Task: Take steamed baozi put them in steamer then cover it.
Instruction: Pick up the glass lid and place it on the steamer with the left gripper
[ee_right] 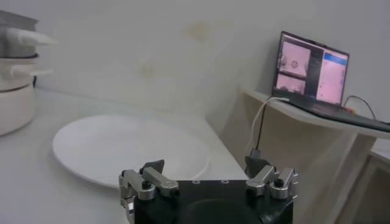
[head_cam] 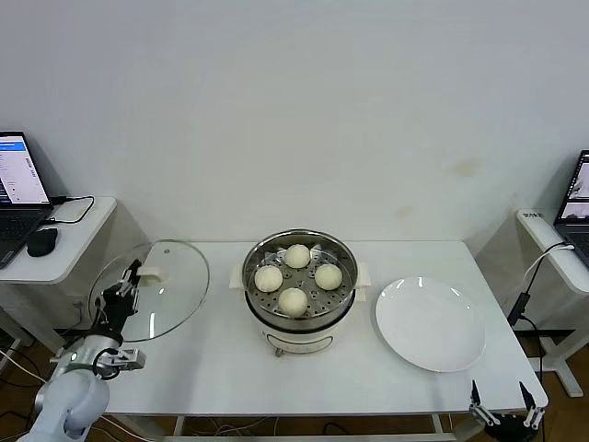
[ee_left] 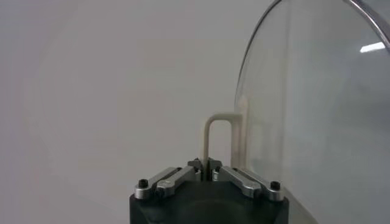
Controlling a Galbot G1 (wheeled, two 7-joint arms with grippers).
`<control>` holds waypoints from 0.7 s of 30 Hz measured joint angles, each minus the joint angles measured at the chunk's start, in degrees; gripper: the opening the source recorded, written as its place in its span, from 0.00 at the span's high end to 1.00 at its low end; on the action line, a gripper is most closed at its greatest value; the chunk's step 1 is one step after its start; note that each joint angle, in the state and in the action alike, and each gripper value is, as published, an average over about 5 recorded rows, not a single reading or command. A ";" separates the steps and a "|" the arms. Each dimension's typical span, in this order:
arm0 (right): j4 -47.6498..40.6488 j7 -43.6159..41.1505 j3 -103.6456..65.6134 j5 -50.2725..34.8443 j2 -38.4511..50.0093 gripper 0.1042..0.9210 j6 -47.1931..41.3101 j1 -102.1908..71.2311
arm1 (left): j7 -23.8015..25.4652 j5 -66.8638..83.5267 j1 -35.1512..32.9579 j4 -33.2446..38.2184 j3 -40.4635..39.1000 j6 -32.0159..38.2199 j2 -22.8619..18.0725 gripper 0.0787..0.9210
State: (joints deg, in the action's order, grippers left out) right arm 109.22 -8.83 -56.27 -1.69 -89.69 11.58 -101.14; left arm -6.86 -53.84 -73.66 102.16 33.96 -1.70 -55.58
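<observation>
White wall backs a white counter (head_cam: 221, 368) that carries the task items in a row from left to right. Centre of the counter: the steamer (head_cam: 298, 293), uncovered, with four steamed baozi (head_cam: 293, 301) resting on its perforated tray, spaced apart from one another and clear of the steel wall. Left of the steamer, the cover (head_cam: 170, 285) is held tilted above the counter's left edge, its left rim overhanging that edge and its right rim well short of the steamer. The left gripper (head_cam: 129, 278) is clamped on the cover's cream handle (ee_left: 213, 137), jaws fully together on the thin strap, at the left end of the counter. Right of the steamer, a flat white plate (head_cam: 430, 322) lies bare, its near rim close to the counter's near edge. The right gripper (head_cam: 502, 405) sits parked below the near right corner of the counter, fingers spread wide and holding nothing. Side shelves with laptops (head_cam: 18, 198) flank the counter on both sides, apart from it.
</observation>
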 measured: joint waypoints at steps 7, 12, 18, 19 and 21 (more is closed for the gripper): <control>0.24 0.51 0.90 2.05 -0.43 0.12 0.72 0.09 | 3.12 1.79 2.31 7.81 -5.57 -5.90 2.85 0.94; 0.42 0.89 1.76 3.35 -0.56 0.12 1.03 0.39 | 5.50 0.72 6.11 10.00 -12.26 -10.26 2.69 0.94; 0.40 2.00 2.80 5.00 -0.80 0.12 0.29 1.19 | 8.77 -3.13 11.69 10.32 -20.25 -14.95 0.00 0.94; 0.33 2.26 2.99 5.27 -0.83 0.12 0.14 1.35 | 9.34 -3.93 12.64 10.17 -21.48 -15.61 -0.59 0.94; 0.12 2.72 3.36 5.85 -0.89 0.12 -0.11 1.67 | 10.49 -5.58 14.48 9.65 -23.70 -16.83 -1.85 0.94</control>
State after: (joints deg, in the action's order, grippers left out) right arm 109.34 -6.12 -52.91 4.17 -90.58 11.47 -99.47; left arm 3.63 -59.42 -59.18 111.81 10.26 -18.52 -57.43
